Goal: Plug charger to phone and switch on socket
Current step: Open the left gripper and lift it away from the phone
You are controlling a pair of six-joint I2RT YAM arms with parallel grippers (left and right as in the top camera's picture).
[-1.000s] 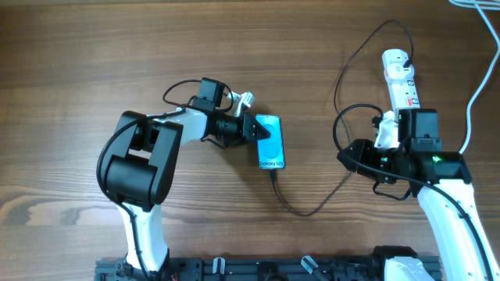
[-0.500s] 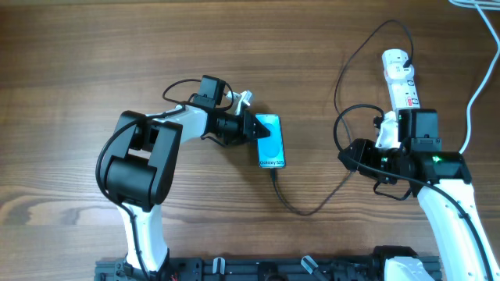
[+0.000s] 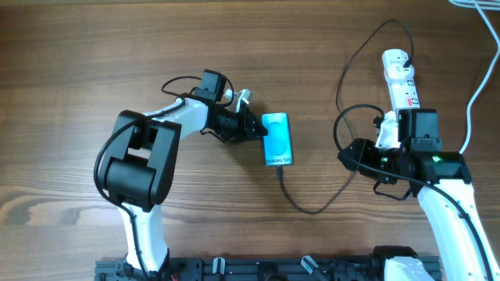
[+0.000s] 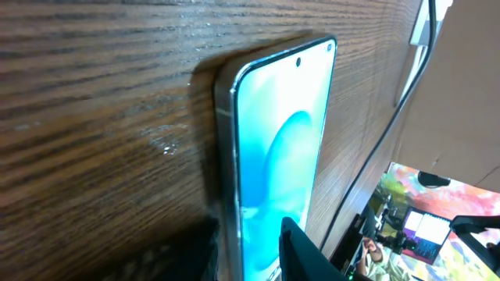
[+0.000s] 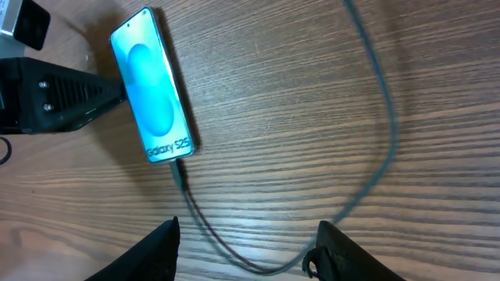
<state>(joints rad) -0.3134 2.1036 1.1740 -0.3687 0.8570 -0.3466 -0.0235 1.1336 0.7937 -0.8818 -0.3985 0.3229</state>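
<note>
The phone [image 3: 277,139] lies flat mid-table, cyan screen up; it also shows in the left wrist view [image 4: 281,156] and the right wrist view [image 5: 152,109]. The charger cable [image 3: 312,209] runs from the phone's bottom edge, where its tip [image 5: 178,168] sits in the port, loops right and up to the white socket strip [image 3: 400,78]. My left gripper [image 3: 254,129] is at the phone's left long edge, its jaws [image 4: 250,257] part open and resting against that edge. My right gripper [image 3: 348,156] is open and empty above the cable loop [image 5: 375,156], fingers [image 5: 246,250] wide apart.
The socket's thick white cord [image 3: 476,86] runs off the right edge. The right arm covers the strip's near end. The black cable arcs between the phone and my right arm. Bare wooden table lies to the left and at the far side.
The phone has slid to the right and turned slightly with my left gripper at its edge. The cable near the phone followed. The right arm has not moved.
</note>
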